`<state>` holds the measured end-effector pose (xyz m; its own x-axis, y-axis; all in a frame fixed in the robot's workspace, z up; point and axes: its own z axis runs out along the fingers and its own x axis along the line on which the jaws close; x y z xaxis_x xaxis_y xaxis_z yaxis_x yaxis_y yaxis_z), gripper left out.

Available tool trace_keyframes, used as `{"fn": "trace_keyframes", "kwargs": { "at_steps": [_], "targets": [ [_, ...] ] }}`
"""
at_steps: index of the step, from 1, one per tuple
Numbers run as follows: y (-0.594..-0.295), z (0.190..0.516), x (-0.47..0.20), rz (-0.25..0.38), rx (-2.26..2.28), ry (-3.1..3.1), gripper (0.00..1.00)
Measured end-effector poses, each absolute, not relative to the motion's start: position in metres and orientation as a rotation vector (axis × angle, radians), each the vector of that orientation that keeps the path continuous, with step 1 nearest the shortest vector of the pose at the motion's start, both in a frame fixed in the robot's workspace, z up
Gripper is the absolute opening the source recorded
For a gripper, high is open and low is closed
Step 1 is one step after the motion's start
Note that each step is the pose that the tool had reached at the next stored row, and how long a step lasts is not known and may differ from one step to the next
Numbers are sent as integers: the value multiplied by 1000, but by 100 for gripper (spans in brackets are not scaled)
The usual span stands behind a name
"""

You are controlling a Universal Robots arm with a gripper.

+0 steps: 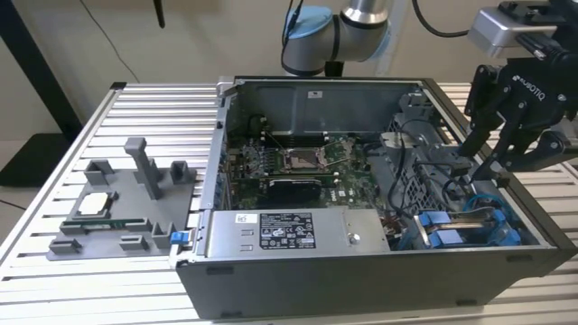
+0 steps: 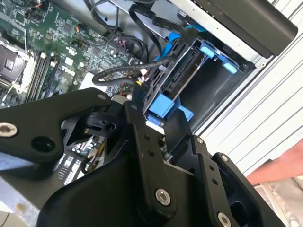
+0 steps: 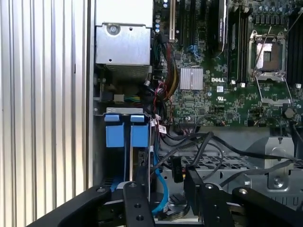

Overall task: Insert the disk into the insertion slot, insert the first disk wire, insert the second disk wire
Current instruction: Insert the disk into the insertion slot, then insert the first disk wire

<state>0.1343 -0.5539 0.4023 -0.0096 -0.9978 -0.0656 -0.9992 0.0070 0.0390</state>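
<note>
Gripper (image 1: 484,166) held at exterior view's right, jaws wide open, nothing seen clamped. Disk (image 2: 181,79) seated on edge in insertion slot (image 2: 213,94), at exterior view's lower right. Black wire plug (image 3: 176,169) seen just beyond fingertips. Judged: plug best squared to disk's socket, pressed straight, slack kept clear.

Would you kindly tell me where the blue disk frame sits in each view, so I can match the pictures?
Exterior view: the blue disk frame sits in the near corner of the case, on the exterior view's right, beside the power supply box.
Second wrist view: just beyond the claw, against the case wall.
First wrist view: beyond the claw, against the case's side wall.
Shared landmark: the motherboard's CPU socket.
</note>
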Motion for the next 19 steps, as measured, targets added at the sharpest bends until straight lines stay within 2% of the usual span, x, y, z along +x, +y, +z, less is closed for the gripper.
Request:
{"fn": "trace_keyframes", "kwargs": {
  "at_steps": [19],
  "targets": [
    [-550, 390, 130, 93, -2197, 2201, 100]
  ]
}}
